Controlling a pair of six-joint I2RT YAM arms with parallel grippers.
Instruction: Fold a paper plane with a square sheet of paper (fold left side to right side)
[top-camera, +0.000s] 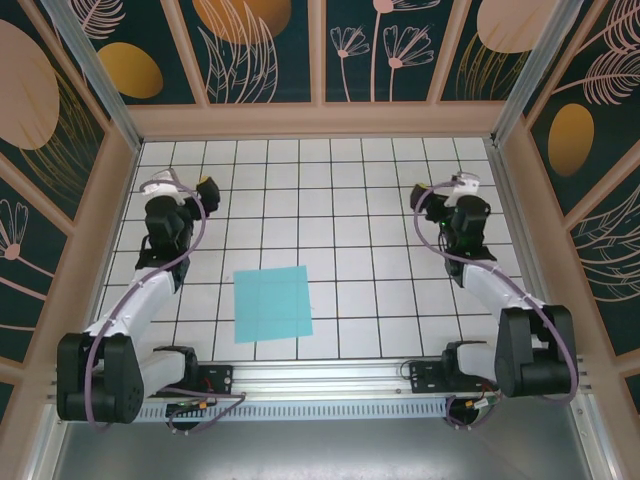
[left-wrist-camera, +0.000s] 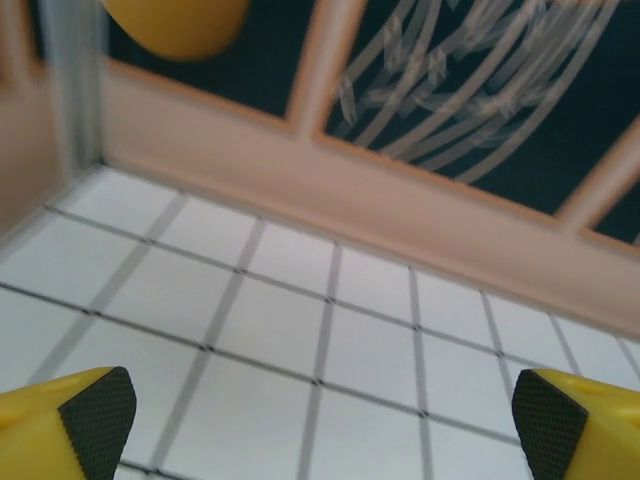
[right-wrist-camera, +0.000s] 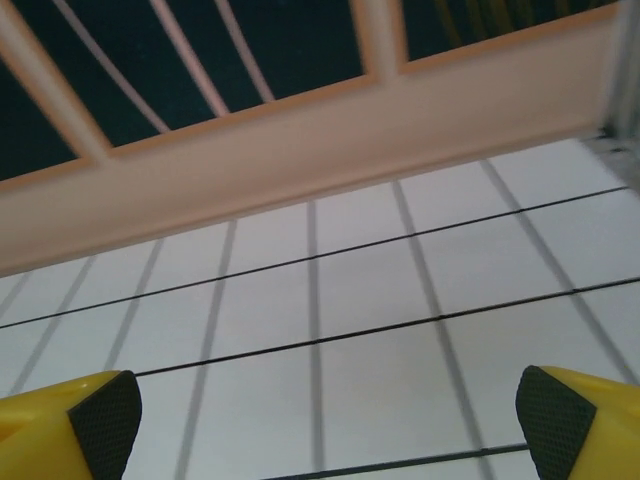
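**Item:** square sheet of paper (top-camera: 272, 303), turquoise, lying flat and unfolded on the desk (top-camera: 400, 200), near the front edge and slightly left of centre.

**Handling (judged):** thin, light and limp. It will slide or crease easily, so you should pinch it at its left edge or a left corner.

**Left gripper (left-wrist-camera: 320, 425), right gripper (right-wrist-camera: 325, 420):** both spread wide, holding nothing, well apart from the sheet.

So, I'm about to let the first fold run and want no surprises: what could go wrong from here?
The square sheet of paper lies flat on the tiled table, no edge raised, so the jaws may push it along rather than lift it. It sits slightly askew to the grid lines, so the crease may come out crooked.
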